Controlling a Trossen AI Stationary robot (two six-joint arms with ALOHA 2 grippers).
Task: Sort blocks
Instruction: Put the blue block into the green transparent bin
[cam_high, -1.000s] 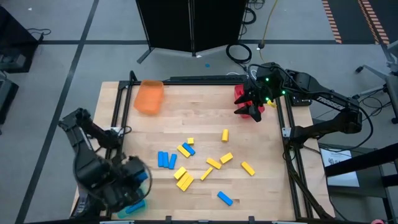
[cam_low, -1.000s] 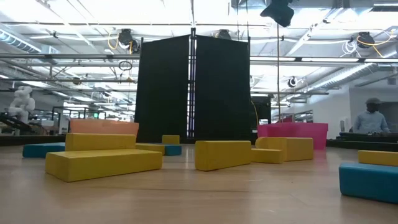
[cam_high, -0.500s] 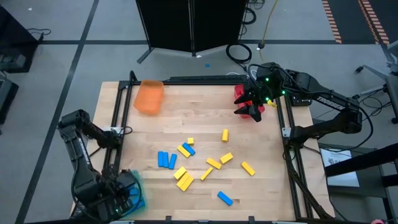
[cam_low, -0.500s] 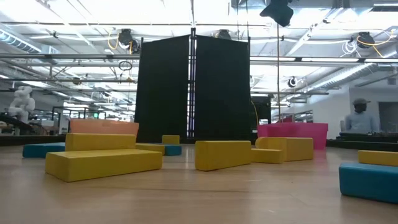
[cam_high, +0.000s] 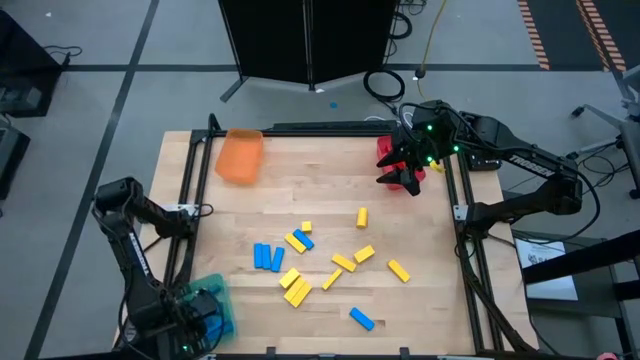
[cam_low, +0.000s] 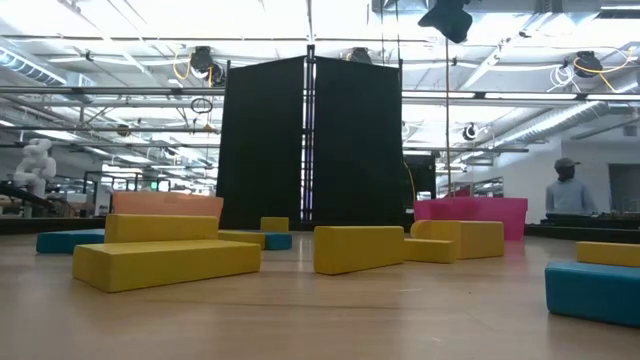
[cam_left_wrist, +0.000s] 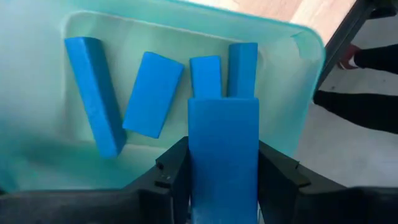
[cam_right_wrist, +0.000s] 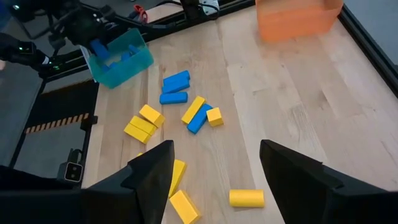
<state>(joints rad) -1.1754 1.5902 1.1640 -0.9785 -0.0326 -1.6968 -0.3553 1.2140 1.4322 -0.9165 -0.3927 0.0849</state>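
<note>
Left wrist view: left claw (cam_left_wrist: 222, 177) grips blue block (cam_left_wrist: 222, 149); no writing legible.

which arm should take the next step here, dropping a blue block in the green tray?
Left. Its hand is shut on a blue block directly over the green tray, where four blue blocks already lie. The right hand hangs open and empty at the table's far right corner.

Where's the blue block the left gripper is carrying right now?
Clamped in the left gripper, the blue block hangs over the green tray at the table's near-left corner, above four blue blocks inside.
</note>
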